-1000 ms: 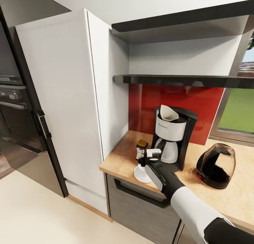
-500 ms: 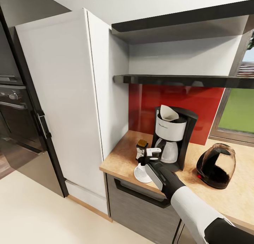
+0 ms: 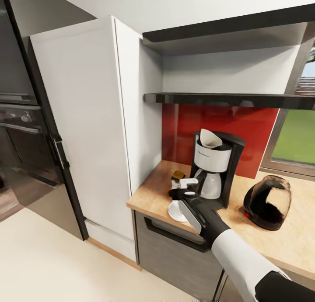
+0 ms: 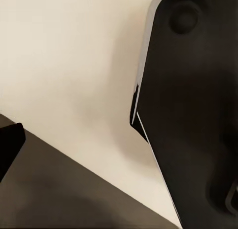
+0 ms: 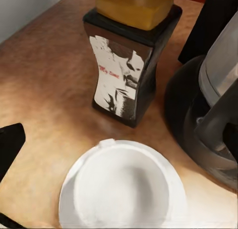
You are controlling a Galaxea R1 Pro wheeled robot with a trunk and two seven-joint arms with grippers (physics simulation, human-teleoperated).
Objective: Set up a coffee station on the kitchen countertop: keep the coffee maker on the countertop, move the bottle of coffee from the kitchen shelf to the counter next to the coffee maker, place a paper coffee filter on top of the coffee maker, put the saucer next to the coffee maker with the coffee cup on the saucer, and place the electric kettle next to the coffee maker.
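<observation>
At lower centre of the head view, the right pincer (image 3: 186,191) hovers over the saucer (image 3: 176,211) on the tabletop (image 3: 153,192); it is open and empty. The coffee cup (image 5: 121,187) sits on the saucer before the bottle of coffee (image 5: 130,60).

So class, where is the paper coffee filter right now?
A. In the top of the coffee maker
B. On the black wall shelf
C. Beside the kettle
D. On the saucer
A: in the head view the white paper coffee filter sits in the basket at the top of the coffee maker, well above the saucer on the countertop.
</observation>
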